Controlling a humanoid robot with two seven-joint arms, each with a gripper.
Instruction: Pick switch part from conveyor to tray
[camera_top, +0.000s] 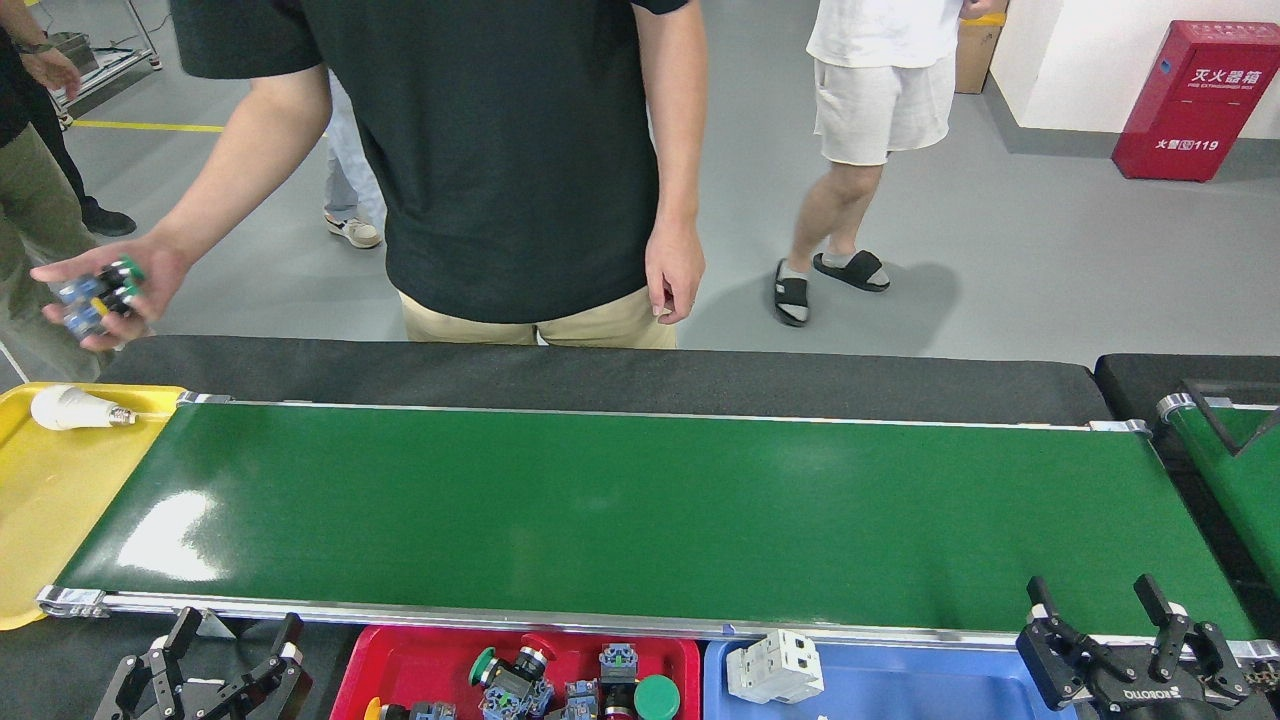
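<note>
Jaws on left gripper (233, 645) and right gripper (1097, 602) spread wide, holding nothing.

You have one view only, from the robot's head, looking forward and down across the conveyor (640, 510). The red tray (420, 665) lies nearest at the bottom edge, the floor (1000, 280) beyond.

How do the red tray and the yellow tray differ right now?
The red tray sits at the near edge of the conveyor, between my arms; the yellow tray lies at the belt's left end. The red tray holds a pile of switch parts; the yellow tray holds only a white light bulb. The red tray is cut off by the bottom of the view; more of the yellow tray shows. Both are shallow plastic trays.
</note>
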